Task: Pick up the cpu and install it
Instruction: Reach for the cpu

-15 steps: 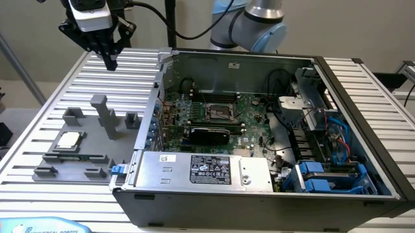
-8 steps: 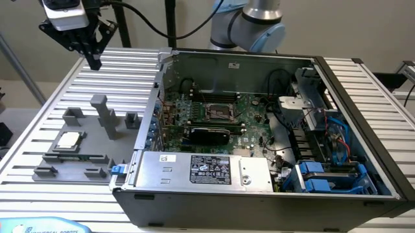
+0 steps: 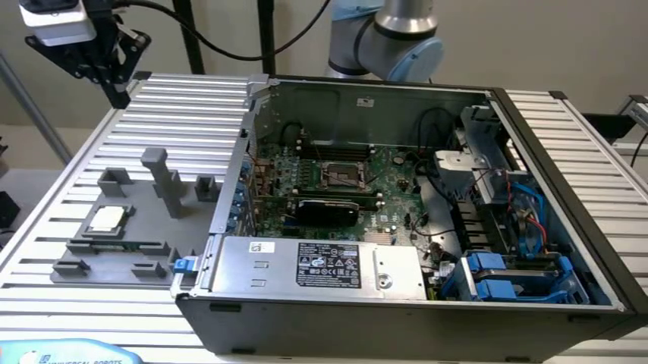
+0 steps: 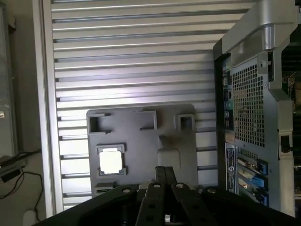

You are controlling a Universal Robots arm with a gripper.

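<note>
The cpu (image 3: 106,220), a small flat square chip with a pale silver metal top and a thin tan rim, lies flat in a square seat on a matte grey plastic fixture plate (image 3: 142,231) that carries blocky posts and slots. The plate rests on a ribbed aluminium-slat worktop (image 3: 61,163), beside an open dark steel computer case (image 3: 405,322). The exterior view looks into the case and shows a green motherboard (image 3: 390,171), a square metal socket frame (image 3: 344,176) and a silver power-supply box (image 3: 314,265). The wrist view shows the case's perforated rear panel (image 4: 251,94) and the cpu's top glaring white. The black end effector (image 3: 120,92) hangs high over the fixture plate, well apart from the cpu, with its fingers closed together and empty.
</note>
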